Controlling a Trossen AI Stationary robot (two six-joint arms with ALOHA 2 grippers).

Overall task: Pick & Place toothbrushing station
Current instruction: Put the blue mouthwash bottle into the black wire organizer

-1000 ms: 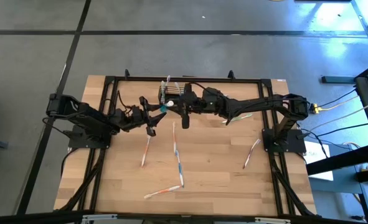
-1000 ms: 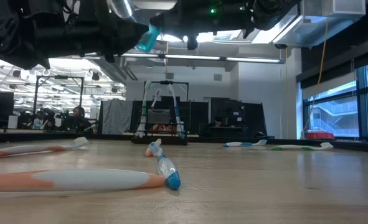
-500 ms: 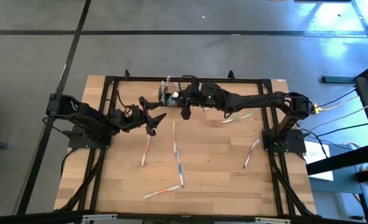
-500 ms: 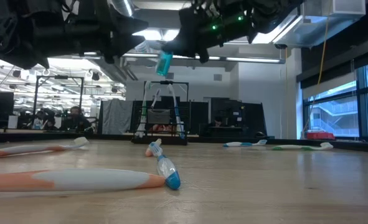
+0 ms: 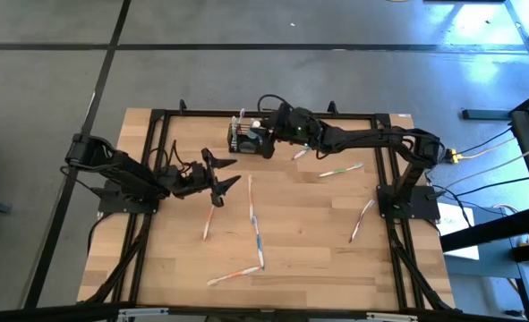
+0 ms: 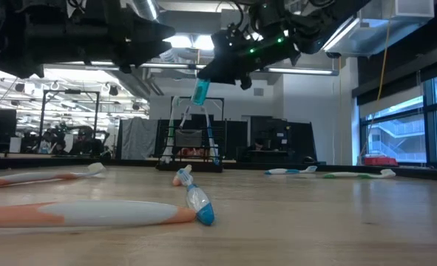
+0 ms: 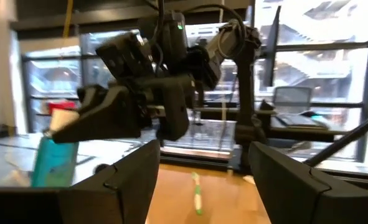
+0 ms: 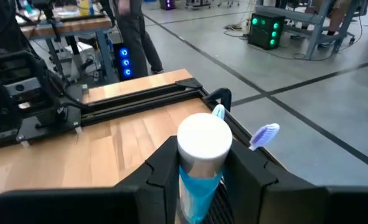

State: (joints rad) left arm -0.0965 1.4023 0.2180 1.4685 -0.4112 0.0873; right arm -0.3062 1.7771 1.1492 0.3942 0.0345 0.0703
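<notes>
My left hand [image 5: 217, 176] hangs open and empty over the tabletop [image 5: 309, 241], near an orange toothbrush [image 5: 209, 217]. My right hand [image 5: 266, 137] squeezes the little teal tube [image 8: 199, 168], right above the black mesh basket [image 5: 243, 138] at the far edge. If I let go crooked, the tube could bump the brushes already standing inside, or bounce off the rim and roll away.

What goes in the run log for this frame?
right gripper: shut on teal tube, above basket | left gripper: open, idle over table | toothbrushes: scattered
</notes>
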